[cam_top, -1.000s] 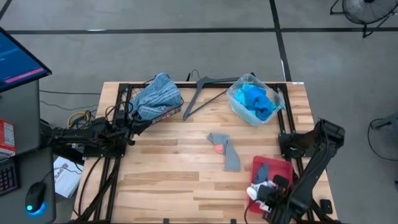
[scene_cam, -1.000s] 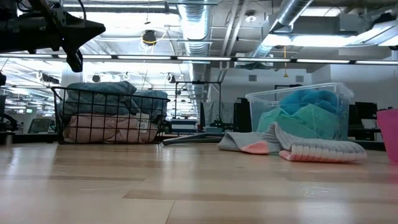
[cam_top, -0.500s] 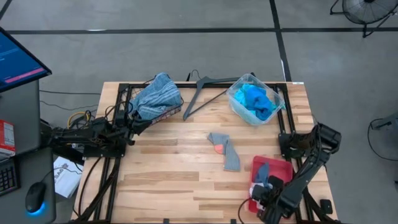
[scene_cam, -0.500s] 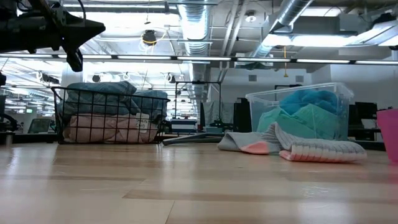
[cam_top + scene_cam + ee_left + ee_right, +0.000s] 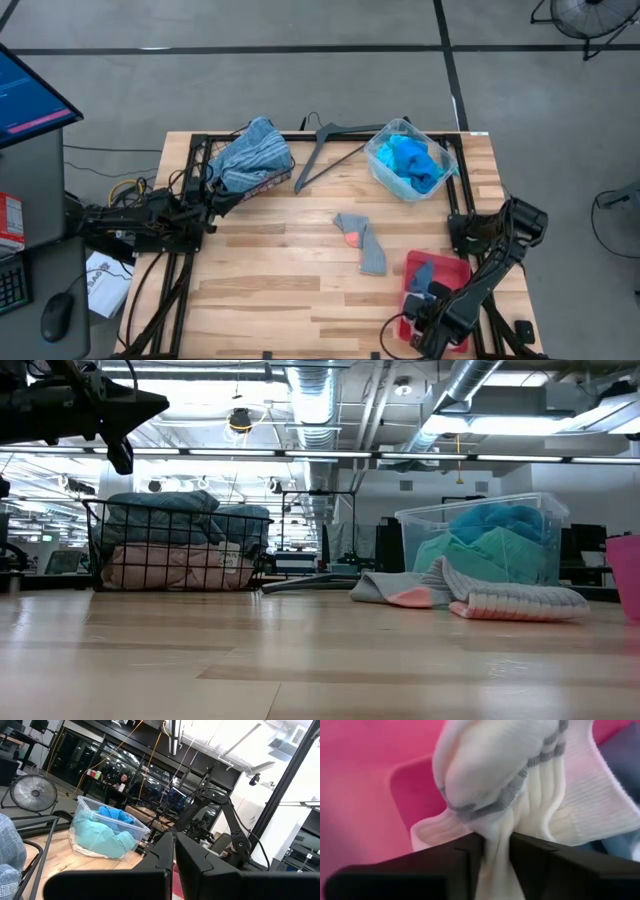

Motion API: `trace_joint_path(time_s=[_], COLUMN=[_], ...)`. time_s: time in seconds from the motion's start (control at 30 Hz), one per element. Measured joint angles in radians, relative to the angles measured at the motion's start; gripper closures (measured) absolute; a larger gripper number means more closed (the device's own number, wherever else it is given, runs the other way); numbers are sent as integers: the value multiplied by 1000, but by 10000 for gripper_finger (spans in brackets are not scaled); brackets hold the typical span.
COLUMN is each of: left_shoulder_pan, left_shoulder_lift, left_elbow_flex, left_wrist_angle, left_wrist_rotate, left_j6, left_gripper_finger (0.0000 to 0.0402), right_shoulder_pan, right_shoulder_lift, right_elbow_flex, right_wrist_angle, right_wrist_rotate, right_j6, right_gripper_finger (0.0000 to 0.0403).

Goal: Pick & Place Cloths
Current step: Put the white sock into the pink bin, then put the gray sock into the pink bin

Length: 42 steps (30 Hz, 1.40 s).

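A pale butcher-block table (image 5: 290, 290) stands on a grey workshop floor, with ducts and strip lights overhead in the low view. Nearest the front edge, the right gripper (image 5: 428, 322) is down in the red tray (image 5: 452, 268) at the table's front right corner, its fingers (image 5: 465, 857) pinching a white ribbed sock (image 5: 520, 785) with grey stripes; the fabric is squeezed in the narrow gap between them, the sock's length running up and away from the jaws. A second ago that arm was farther right over the tray and the white bundle showed beside it; now the arm covers it. Mid-table lies a grey sock with a pink heel (image 5: 362, 243), much nearer the right arm. Farther back sit a clear bin of turquoise cloths (image 5: 409, 160), a grey hanger (image 5: 322, 150) and a wire basket of striped cloth (image 5: 250, 155). The left gripper (image 5: 212, 203), shut and empty, waits by that basket.
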Motion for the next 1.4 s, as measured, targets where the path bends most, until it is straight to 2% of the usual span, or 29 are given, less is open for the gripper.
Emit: trace_joint_path(time_s=[0.3,0.4,0.57,0.67,0.77,0.9,1.07,1.4], left_shoulder_pan=[0,0,0,0,0,0,0,0], left_shoulder_lift=[0,0,0,0,0,0,0,0], left_elbow_flex=[0,0,0,0,0,0,0,0], left_wrist_angle=[1,1,1,1,1,1,1,3], left_wrist_rotate=[0,0,0,0,0,0,0,0], left_j6=[0,0,0,0,0,0,0,0], left_gripper_finger=[400,400,400,400,400,400,400,400], right_shoulder_pan=[-22,-46,-149,-263,-406,-575,-720,-861], right_shoulder_lift=[-144,-221,-346,-388,-394,-349,-243,3], right_elbow_flex=[0,0,0,0,0,0,0,0], right_wrist_angle=[-57,-134,-267,-349,-363,-261,-101,7], right_wrist_rotate=[2,13,176,260,295,287,217,38], right_j6=[-62,-64,-91,-149,-257,-445,-613,-839], right_gripper_finger=[162,133,122,122,122,122,122,122])
